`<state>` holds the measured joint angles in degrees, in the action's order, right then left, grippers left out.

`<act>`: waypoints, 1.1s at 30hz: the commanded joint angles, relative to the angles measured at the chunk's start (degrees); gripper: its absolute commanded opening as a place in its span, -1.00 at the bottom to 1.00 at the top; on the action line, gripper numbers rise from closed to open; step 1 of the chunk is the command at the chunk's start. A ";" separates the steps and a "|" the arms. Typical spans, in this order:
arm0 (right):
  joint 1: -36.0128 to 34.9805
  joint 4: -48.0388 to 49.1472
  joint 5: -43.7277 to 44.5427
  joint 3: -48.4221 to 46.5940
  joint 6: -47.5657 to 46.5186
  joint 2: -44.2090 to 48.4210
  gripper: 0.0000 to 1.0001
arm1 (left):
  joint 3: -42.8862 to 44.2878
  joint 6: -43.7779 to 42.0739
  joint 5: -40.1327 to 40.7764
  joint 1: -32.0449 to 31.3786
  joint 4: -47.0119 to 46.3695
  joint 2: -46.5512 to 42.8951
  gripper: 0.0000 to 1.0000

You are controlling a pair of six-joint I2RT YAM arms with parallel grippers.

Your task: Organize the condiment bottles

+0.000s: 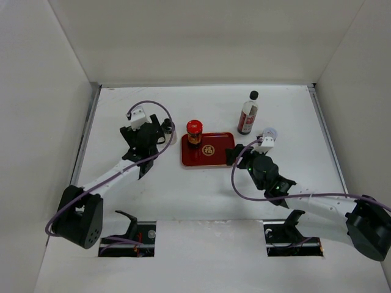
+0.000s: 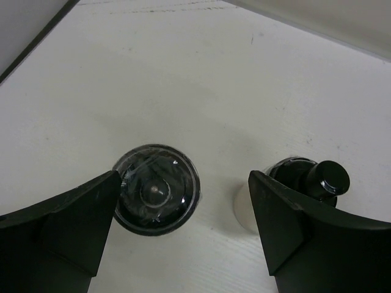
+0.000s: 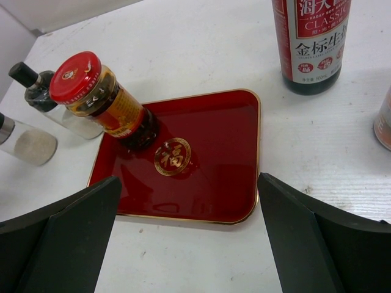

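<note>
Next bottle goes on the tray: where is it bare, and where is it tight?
The tray is bare except its far-left corner, where the red-lidded jar stands; centre, near edge and right half are free. Tight: left of the tray, the grey-topped shaker and small dark-capped bottle stand close together; the tall bottle stands beyond its far-right corner.

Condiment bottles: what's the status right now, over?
Left pincer open over grey-topped shaker. Right pincer open above tray. Only red-lidded jar on tray. Dark-capped bottle crowds left pincer.

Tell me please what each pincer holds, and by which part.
Nothing: left pincer open astride the grey-topped clear shaker, right pincer open near the flat red tray.
</note>
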<state>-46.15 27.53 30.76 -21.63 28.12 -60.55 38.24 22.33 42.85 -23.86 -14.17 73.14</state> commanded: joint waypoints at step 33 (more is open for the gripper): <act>-0.74 2.62 -0.80 -2.36 -0.61 -1.41 1.00 | -1.50 1.58 -2.25 4.57 -1.82 -1.42 0.70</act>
<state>-46.22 27.53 30.35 -21.71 27.92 -61.60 37.87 23.22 40.05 -19.16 -15.38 75.66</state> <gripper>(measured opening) 0.999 0.849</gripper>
